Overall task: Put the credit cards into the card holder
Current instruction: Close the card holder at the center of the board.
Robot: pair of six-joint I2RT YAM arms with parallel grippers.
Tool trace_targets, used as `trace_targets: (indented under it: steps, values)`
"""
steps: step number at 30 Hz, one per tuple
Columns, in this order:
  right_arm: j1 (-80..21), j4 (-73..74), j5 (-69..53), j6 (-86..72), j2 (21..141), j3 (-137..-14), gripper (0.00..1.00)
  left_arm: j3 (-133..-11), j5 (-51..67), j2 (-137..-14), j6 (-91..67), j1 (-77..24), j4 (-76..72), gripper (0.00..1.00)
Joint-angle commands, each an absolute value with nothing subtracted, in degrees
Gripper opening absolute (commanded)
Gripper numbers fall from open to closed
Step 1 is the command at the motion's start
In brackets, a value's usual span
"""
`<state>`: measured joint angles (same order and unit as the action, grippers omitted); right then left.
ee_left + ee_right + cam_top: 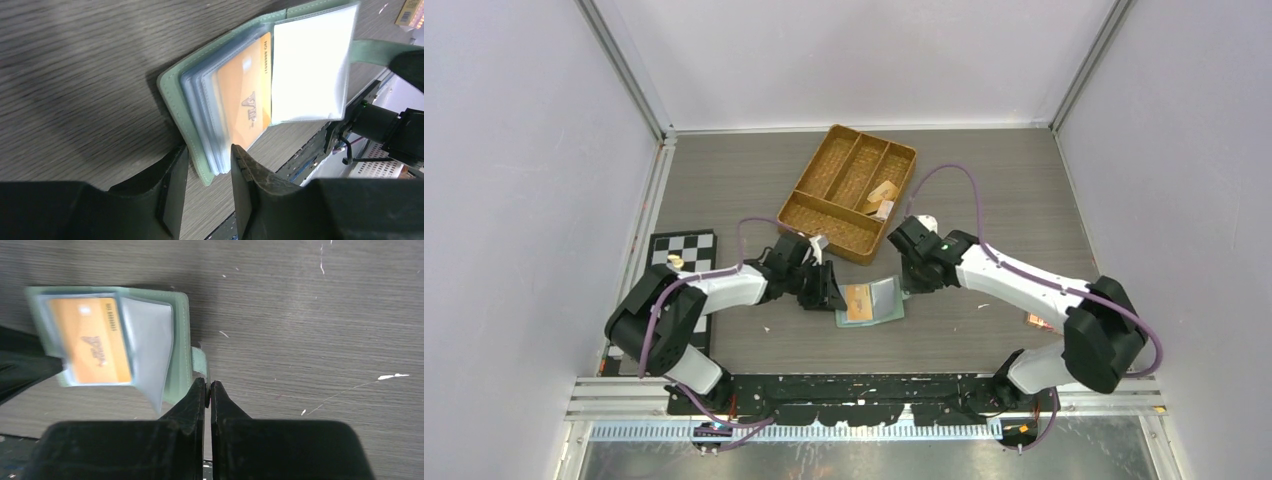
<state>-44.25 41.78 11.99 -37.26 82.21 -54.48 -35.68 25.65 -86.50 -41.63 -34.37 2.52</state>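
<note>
One woven divided tray (824, 170) stands far of the one open sage-green card holder (884, 300) at near centre, with one orange card (245, 100) in its clear sleeves (310, 65). Only the wrist views show the right gripper (208, 385) clamped on its strap (198, 360) and the left gripper (208, 152) straddling its left edge, though whether it pinches is unclear.

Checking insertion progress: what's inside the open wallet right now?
An orange card shows through one pocket of the wallet. A raised clear sleeve beside it looks empty. The stacked sleeves underneath hide whatever they hold.
</note>
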Motion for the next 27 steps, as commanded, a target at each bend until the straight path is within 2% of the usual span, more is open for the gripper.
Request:
trace_targets:
  steps: [1,9,12,17,27]
  values:
    - [-44.43,43.88,11.73,-35.63,75.75,-59.29,0.01,-37.93,27.24,-90.03,-42.5,-36.09,-2.48,0.38]
    - [-44.39,36.15,-2.75,-36.82,74.91,-58.72,0.0,-40.45,27.54,-94.6,-45.55,-40.1,-12.27,0.36]
    - [-44.43,31.28,-7.15,-39.18,76.76,-56.45,0.01,-40.09,25.89,-93.74,-45.23,-40.08,-12.75,0.39]
    - [-44.44,22.25,-12.26,-43.63,79.84,-52.6,0.0,-36.79,22.15,-88.92,-43.96,-39.86,-10.51,0.46]
    - [-44.5,9.11,-13.88,-49.2,86.05,-48.0,0.0,-30.35,14.29,-76.89,-42.89,-38.58,-0.5,0.47]
